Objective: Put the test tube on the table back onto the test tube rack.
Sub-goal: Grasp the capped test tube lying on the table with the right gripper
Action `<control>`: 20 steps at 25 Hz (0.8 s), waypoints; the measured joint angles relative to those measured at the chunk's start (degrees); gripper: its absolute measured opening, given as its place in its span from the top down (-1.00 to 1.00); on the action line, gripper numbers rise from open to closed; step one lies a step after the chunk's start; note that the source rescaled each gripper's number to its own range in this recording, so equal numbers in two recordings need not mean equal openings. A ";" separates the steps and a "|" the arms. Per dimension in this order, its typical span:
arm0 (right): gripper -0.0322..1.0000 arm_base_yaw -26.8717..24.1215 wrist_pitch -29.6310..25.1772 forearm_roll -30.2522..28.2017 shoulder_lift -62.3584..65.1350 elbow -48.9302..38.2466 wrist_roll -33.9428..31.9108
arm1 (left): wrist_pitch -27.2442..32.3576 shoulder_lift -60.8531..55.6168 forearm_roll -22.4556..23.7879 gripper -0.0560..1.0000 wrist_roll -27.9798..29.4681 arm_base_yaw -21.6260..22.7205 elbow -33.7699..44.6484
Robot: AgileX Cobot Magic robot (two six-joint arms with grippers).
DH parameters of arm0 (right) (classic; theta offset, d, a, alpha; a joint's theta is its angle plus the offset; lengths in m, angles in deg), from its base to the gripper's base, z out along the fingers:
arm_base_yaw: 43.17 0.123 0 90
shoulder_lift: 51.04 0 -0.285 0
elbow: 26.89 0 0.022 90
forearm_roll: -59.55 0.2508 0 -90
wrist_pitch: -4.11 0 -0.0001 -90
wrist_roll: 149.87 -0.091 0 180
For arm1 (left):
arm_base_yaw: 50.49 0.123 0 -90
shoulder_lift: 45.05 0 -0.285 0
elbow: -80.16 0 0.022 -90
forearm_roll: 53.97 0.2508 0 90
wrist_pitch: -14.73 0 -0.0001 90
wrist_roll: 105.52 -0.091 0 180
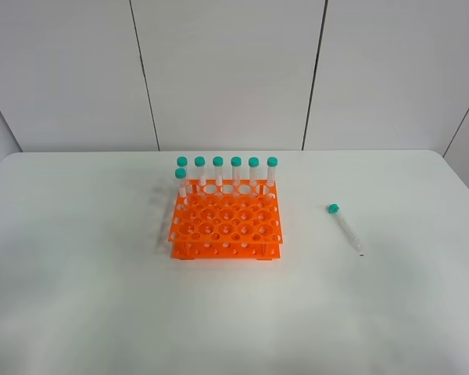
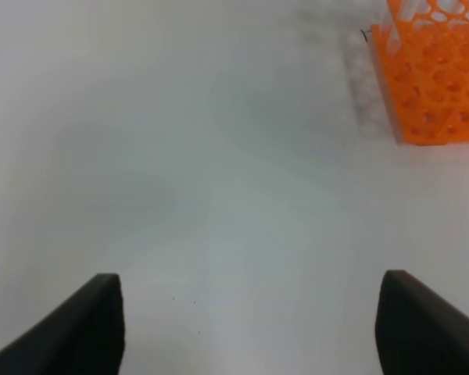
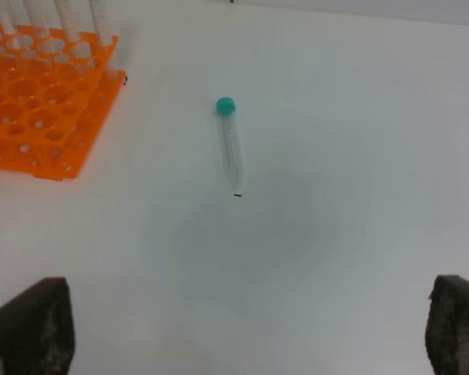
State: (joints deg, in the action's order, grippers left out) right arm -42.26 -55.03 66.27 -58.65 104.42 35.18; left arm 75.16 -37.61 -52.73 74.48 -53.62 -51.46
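The exterior high view takes in the whole white table [image 1: 78, 297] and the full orange test tube rack [image 1: 227, 226], which sits near the middle, closer to the far edge; seven teal-capped standing tubes [image 1: 236, 172] are upright in it, six along its far row and one in the next row at the left end. Only the wrist views show the grippers. The left wrist view gives one corner of the rack and bare tabletop, with the left gripper [image 2: 254, 320] above the table, its two dark fingers far apart and nothing between them; the loose tube does not appear there. The right wrist view has the right gripper [image 3: 246, 328] spread just as wide and empty, looking over the test tube [image 3: 230, 148] and the rack's near right corner.

The test tube lies flat on the table, between the rack and the right edge, well apart from both and touching nothing else; it is level with the rack's middle and near rows. Its long axis runs roughly from the far edge toward the near edge, slanted a little; the teal cap points to the far edge and slightly toward the rack; the conical tip points to the near edge and slightly toward the right edge.
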 joint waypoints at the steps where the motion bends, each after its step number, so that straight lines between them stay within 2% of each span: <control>1: -1.00 0.00 0.00 0.00 0.00 0.00 0.00 | 0.00 0.00 0.00 -0.94 0.00 0.00 0.00; 12: -1.00 0.00 0.47 -0.05 -3.01 1.16 -0.88 | 0.00 0.00 0.00 -0.94 0.00 0.00 0.00; 15: -1.00 0.00 2.12 -0.05 -12.74 4.90 -1.30 | 0.00 0.00 0.00 -0.94 0.00 0.00 0.00; 20: -1.00 0.00 2.58 -0.02 -36.23 14.30 -1.31 | 0.00 0.00 0.00 -0.94 0.00 0.00 0.00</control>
State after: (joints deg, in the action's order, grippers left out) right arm -42.26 -52.46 66.25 -94.88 118.72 33.87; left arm 75.16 -37.61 -52.73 74.48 -53.62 -51.46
